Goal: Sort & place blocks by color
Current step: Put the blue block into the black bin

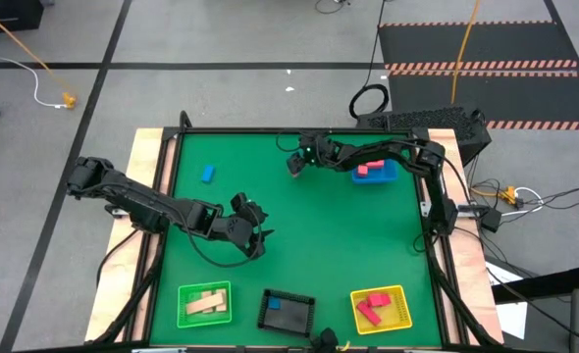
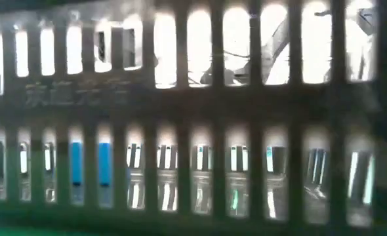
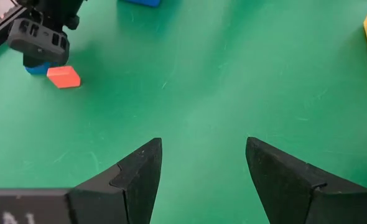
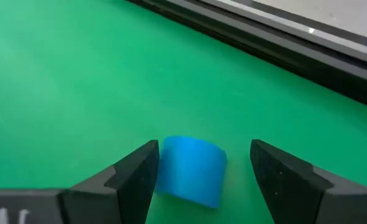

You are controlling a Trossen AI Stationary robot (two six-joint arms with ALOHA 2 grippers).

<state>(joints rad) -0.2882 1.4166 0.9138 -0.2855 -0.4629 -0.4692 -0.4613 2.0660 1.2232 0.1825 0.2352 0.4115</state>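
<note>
At the far middle of the green surface (image 1: 299,245), the right gripper (image 4: 199,171) hangs spread w/ a blue block (image 4: 191,169) between its fingers, nearer one finger, not pinched. Risk: closing off-centre could shove or tip it. Red block (image 3: 63,76) lies just beside, could get bumped. Left gripper (image 3: 199,171) waits mid-surface, spread, empty. Black tray (image 1: 287,311) sits at near edge, so a weak grip could drop it en route.
</note>
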